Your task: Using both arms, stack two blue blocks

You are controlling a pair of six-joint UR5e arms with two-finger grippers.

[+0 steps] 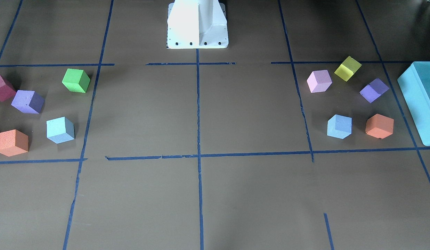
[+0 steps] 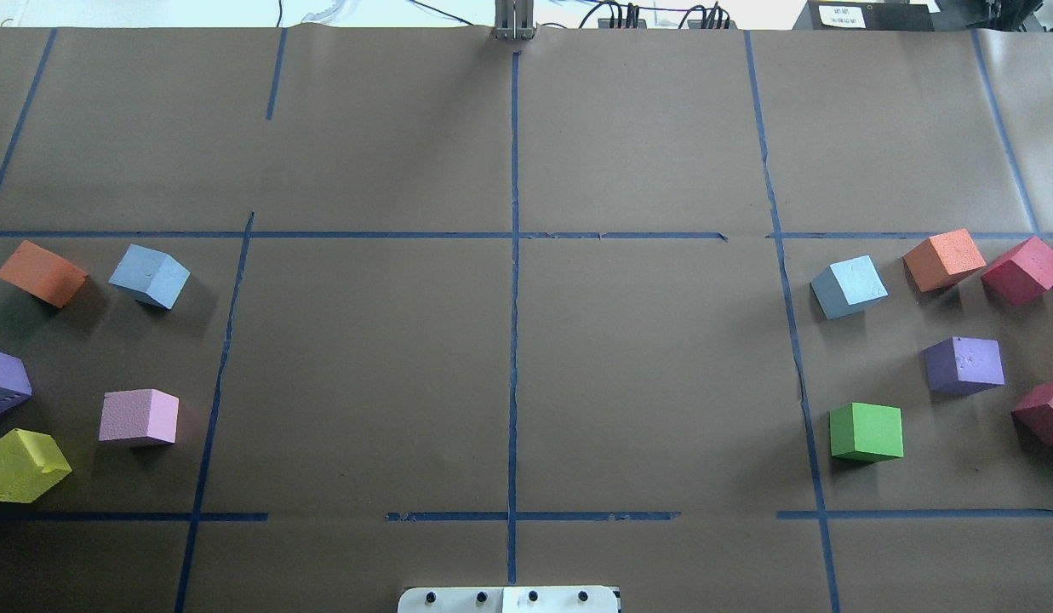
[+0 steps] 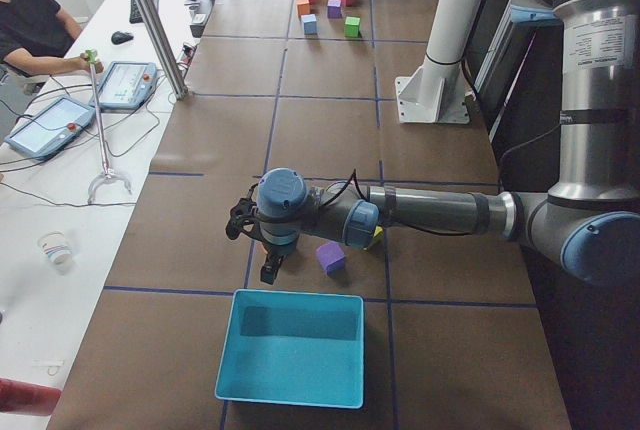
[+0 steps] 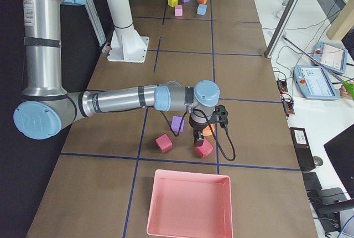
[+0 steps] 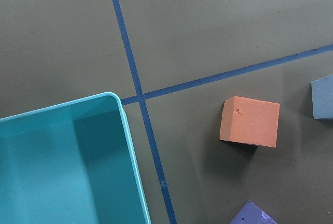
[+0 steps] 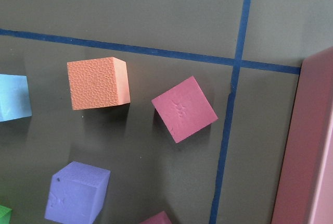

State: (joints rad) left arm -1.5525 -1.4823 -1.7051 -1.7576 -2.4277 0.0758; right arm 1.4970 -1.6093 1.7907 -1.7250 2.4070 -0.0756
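Brown paper-covered table (image 2: 645, 383): one pale blue foam cube (image 2: 149, 276) sits at the left end, second blue cube (image 2: 849, 287) far off at the right end. They're probably light and squishy, so I'd pinch flat opposite sides gently. Can't tell if the left gripper (image 3: 268, 270) or right gripper (image 4: 197, 138) is open, but neither is holding anything.

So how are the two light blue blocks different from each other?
The left-side blue block sits in the robot's left group, near the teal box; the right-side blue block sits far across the table, in the right group. The left-side one looks a deeper sky blue; the right-side one paler, more cyan. Both are same-size cubes resting on the table, unstacked and touching nothing else.
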